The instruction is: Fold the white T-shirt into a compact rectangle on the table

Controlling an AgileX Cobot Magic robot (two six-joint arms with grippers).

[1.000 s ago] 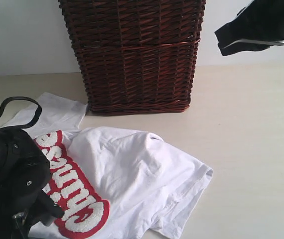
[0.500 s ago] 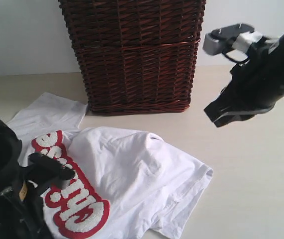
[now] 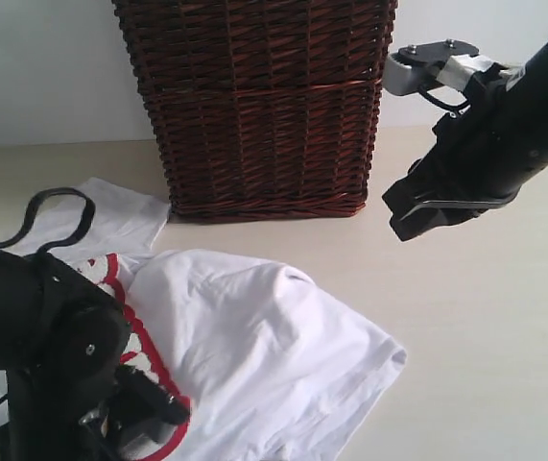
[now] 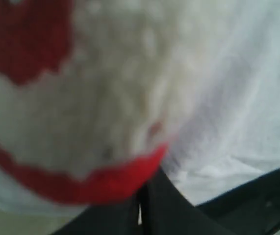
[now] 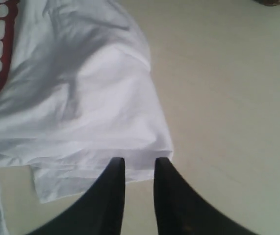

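Observation:
The white T-shirt (image 3: 264, 355) lies rumpled on the table (image 3: 485, 327), one sleeve toward the basket and its red-outlined lettering (image 3: 144, 355) mostly hidden by my left arm. My left gripper (image 3: 154, 408) sits low on the shirt's near side. In the blurred left wrist view its jaws (image 4: 147, 188) are shut, with the red edge of the lettering (image 4: 105, 181) running into the tips. My right gripper (image 3: 413, 219) hangs in the air over the table right of the basket. In the right wrist view it (image 5: 139, 162) stands slightly open and empty, above the T-shirt's (image 5: 81, 112) folded hem corner.
A tall dark brown wicker basket (image 3: 264, 106) stands at the back middle, touching the shirt's far sleeve (image 3: 110, 216). A black cable loop (image 3: 58, 206) arcs above my left arm. Bare tabletop (image 5: 228, 98) stretches right of the shirt.
My left arm has swung down over the lettering and the shirt's body has bunched up toward it. The right gripper's jaws have parted a little; it came down and shifted slightly left.

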